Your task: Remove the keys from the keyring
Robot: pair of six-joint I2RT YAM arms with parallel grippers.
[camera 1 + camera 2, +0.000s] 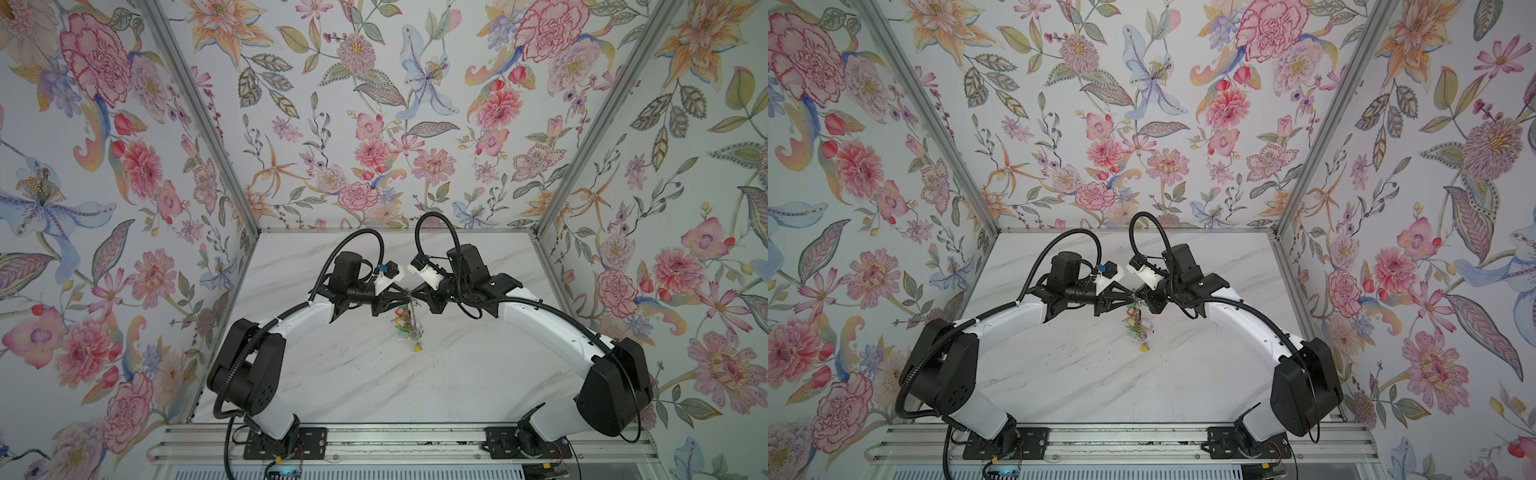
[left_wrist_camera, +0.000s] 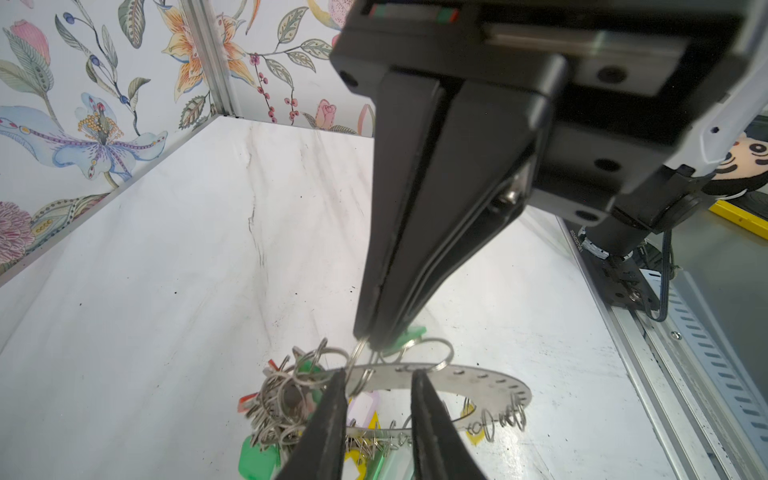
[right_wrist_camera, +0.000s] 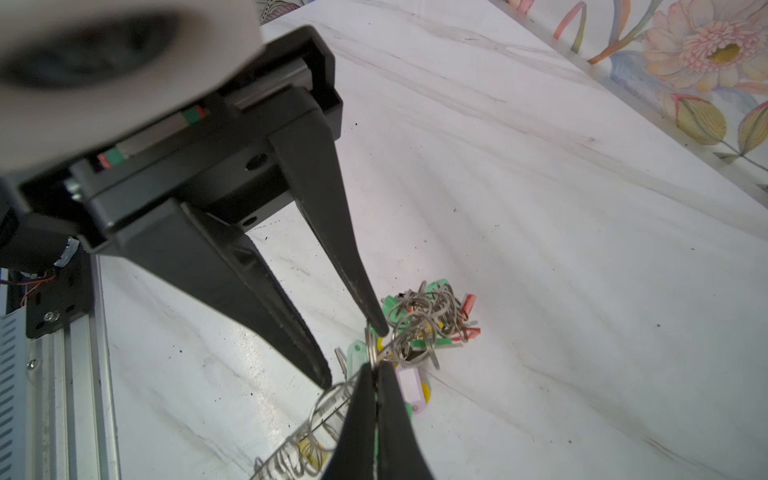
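The keyring (image 2: 478, 380) hangs at lower centre of the left wrist view, keys (image 2: 286, 399) bunched lower left. The right end effector (image 2: 368, 343), pressed together, pinches a split ring (image 2: 360, 353); the left end effector (image 2: 379, 373), spread, straddles the rim. Best clamp the keyring firmly, then wind the split ring off slowly.

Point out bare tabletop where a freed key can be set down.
Widest free patch: the marble table between the front rail and the keys. Another strip runs along the back wall. Crowded: the middle, where left gripper and right gripper meet at the keyring.
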